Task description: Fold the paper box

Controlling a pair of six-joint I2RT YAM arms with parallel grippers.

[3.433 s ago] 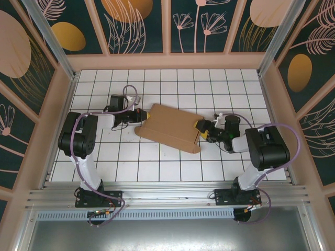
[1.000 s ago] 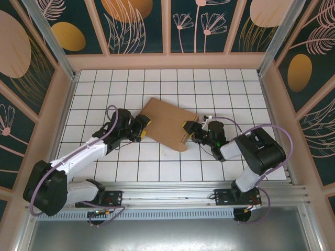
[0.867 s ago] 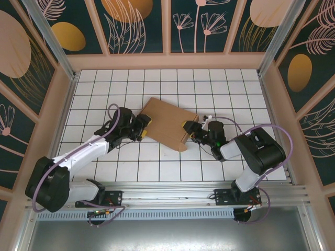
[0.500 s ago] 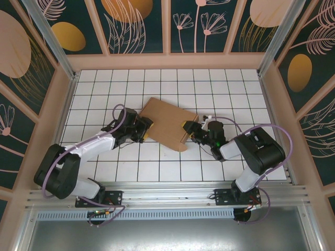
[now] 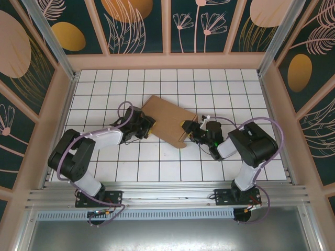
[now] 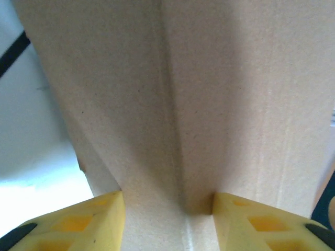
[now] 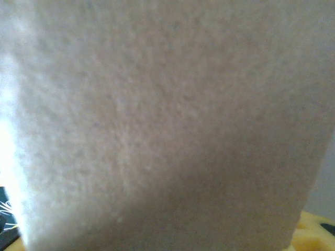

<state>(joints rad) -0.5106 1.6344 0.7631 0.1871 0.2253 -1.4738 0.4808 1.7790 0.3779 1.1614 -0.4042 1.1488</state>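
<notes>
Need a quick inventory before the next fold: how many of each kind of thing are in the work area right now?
Paper box: 1
Pincers: 2 (left pincer, right pincer)
Total: 3

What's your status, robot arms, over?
Left gripper astride a crease of the paper box. Right gripper at its right edge. Both grips unclear. No obstacle seen.

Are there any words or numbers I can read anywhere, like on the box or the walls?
There are none to read.
The paper box is plain brown, with no print on it.
The wall panels carry only drawings of leaves and flowers, no letters.
</notes>
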